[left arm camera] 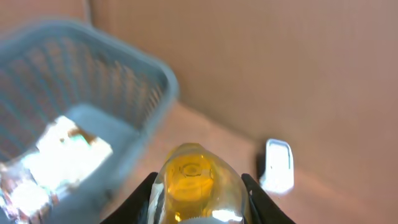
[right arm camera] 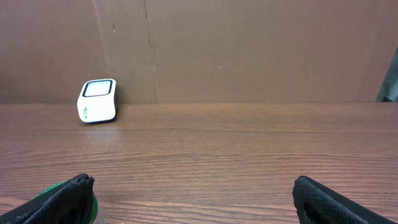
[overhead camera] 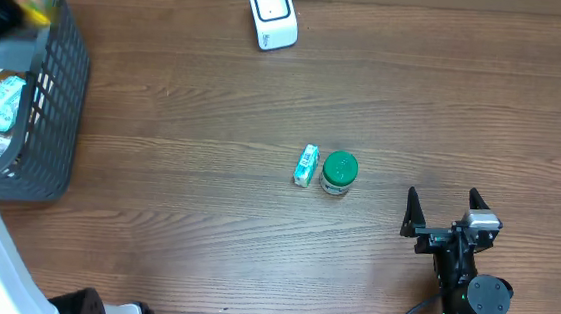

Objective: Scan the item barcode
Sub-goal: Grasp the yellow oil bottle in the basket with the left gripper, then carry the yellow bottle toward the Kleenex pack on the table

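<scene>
Left gripper (left arm camera: pixel 198 205) is clamped on the yellow bottle (left arm camera: pixel 196 174) up by the basket (left arm camera: pixel 163 73); right gripper (right arm camera: pixel 196 202) sits wide open, empty. We'd carry it level to the scanner (left arm camera: pixel 277 165), barcode (hidden for now) facing its window.

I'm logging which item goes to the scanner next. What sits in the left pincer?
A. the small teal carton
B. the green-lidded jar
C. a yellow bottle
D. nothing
C: the left wrist view shows the yellow bottle gripped in the left pincer, while the jar and the carton rest on the table.
</scene>
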Robot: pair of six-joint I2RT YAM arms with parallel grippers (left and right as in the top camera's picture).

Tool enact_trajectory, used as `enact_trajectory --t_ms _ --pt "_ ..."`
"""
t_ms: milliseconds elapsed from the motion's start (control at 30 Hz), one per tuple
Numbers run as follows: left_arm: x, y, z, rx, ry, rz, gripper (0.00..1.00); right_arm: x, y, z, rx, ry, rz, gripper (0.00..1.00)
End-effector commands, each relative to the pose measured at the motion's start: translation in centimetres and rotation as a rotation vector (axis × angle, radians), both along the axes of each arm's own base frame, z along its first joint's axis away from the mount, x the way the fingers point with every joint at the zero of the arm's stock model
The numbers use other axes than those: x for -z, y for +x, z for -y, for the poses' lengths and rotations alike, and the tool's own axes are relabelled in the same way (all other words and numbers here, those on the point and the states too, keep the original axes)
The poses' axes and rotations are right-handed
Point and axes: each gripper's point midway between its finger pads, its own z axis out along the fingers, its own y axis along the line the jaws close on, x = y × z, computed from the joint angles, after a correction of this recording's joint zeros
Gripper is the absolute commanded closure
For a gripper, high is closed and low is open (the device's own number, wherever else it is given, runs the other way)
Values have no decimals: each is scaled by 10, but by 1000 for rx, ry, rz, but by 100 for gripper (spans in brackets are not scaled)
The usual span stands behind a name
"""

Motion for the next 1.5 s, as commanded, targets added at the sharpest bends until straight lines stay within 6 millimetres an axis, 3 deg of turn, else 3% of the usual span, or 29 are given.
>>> enact_trajectory --t_ms 0,133,333,533,733,1133,1300,1467 --pt "10 -8 33 97 11 -61 79 1 0 -2 -7 3 6 0" --pt "46 -11 70 205 -18 -217 80 1 0 -2 -7 3 6 0" --pt "83 1 119 339 -8 -349 77 1 0 -2 -7 3 6 0" --pt "146 11 175 452 36 -525 78 1 0 -2 -7 3 7 0" --pt "195 15 225 501 82 -578 78 1 0 -2 -7 3 6 0" --pt "298 -5 276 434 152 -645 78 1 0 -2 -7 3 6 0" --pt "324 -9 295 423 167 -597 79 1 0 -2 -7 3 7 0" --pt "335 -8 302 413 227 -534 78 1 0 -2 -7 3 7 0"
